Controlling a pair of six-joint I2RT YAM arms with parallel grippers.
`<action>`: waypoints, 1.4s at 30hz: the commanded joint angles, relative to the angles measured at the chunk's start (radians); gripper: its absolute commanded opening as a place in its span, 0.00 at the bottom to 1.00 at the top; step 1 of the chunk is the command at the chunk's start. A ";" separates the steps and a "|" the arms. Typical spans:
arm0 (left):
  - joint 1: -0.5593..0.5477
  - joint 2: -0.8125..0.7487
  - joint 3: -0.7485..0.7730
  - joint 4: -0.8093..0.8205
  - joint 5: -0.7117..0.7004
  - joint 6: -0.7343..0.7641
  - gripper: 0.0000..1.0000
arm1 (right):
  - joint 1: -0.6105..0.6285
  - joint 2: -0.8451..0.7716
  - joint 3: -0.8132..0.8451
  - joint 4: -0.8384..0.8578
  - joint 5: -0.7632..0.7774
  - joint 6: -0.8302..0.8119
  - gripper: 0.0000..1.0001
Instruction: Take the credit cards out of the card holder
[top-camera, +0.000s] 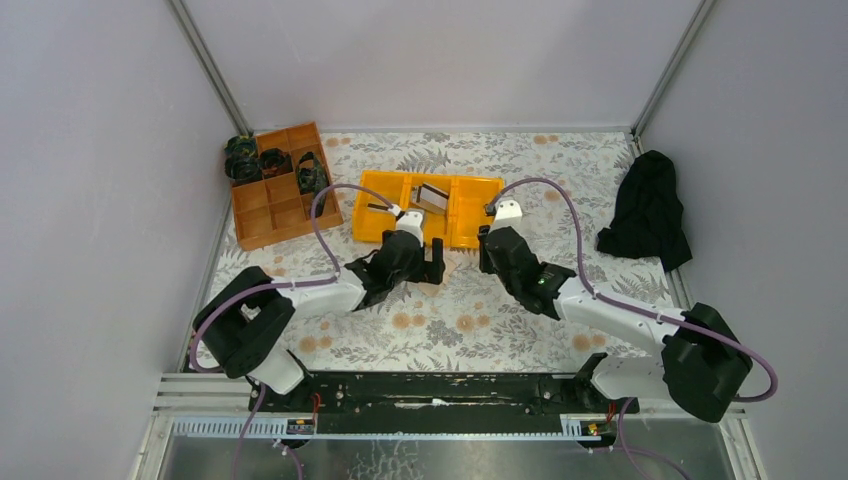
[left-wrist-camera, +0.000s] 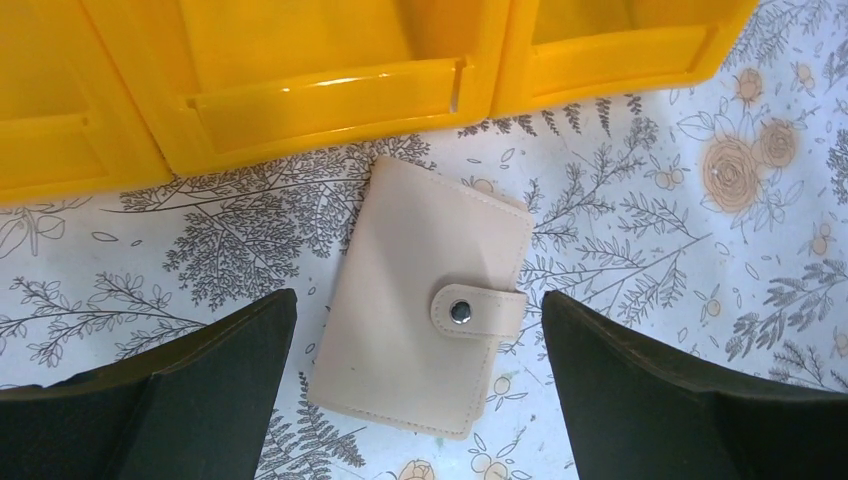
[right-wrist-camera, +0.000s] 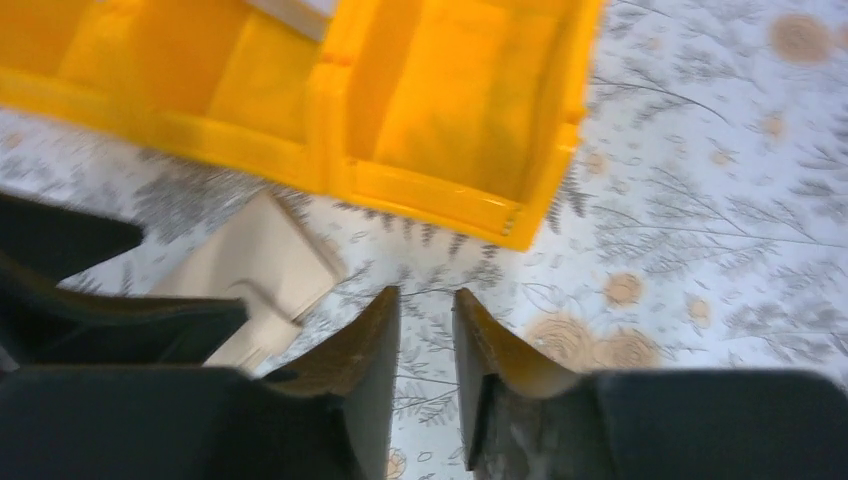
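Straddling the card holder (left-wrist-camera: 415, 265) across its width, our left gripper (left-wrist-camera: 417, 300) gaped wide; our right gripper (right-wrist-camera: 425, 300), barely parted, hung empty.

Three plain pale grey walls close in the workspace: a back wall (top-camera: 440, 60), a left wall (top-camera: 90, 180) and a right wall (top-camera: 770, 120). Slim aluminium posts stand in the two far corners, the left post (top-camera: 207, 65) and the right post (top-camera: 675, 65), both leaning outward in the overhead view. The tabletop (top-camera: 480, 330) is covered by a white cloth printed with grey leafy sprigs and tan roses. Along its near edge runs a black mounting bar (top-camera: 440, 390), with a slotted metal rail (top-camera: 430, 425) just in front of it. The light is soft and even, with only faint shadows.
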 joint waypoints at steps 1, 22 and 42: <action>-0.002 0.009 0.068 -0.078 -0.075 -0.046 1.00 | 0.015 0.032 0.054 -0.115 0.340 0.082 0.43; -0.098 0.005 -0.046 0.049 0.209 -0.115 0.98 | 0.013 -0.017 0.008 0.005 0.045 0.050 0.54; 0.035 -0.339 -0.142 -0.134 -0.062 -0.164 0.99 | 0.025 0.286 0.166 0.101 -0.220 0.011 0.46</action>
